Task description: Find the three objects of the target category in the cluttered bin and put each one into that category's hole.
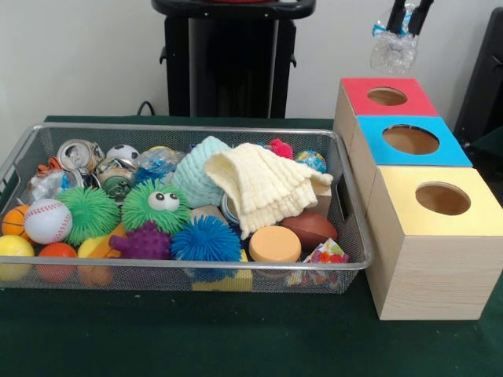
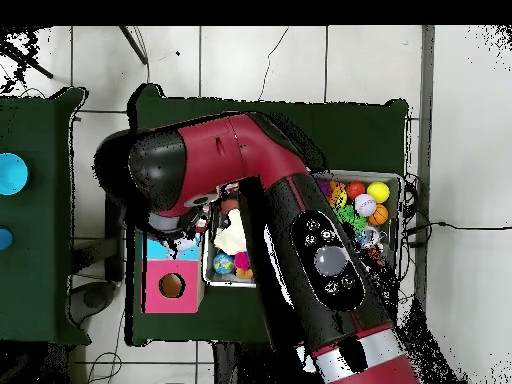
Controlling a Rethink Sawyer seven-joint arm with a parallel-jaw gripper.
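Bin [image 1: 350, 206] held balls, spiky toys, cans and a yellow cloth [image 1: 263, 184]. Beside it we saw three boxes, holes empty, the red box [image 1: 377, 110] farthest. Above the blue one, our gripper [image 1: 407, 20] pinched a crumpled plastic bottle [image 1: 393, 51].

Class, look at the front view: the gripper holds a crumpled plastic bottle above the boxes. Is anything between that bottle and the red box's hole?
Nothing visible does. The bottle hangs in the gripper, above the blue box, and the red box's hole is open, with only clear air between them.
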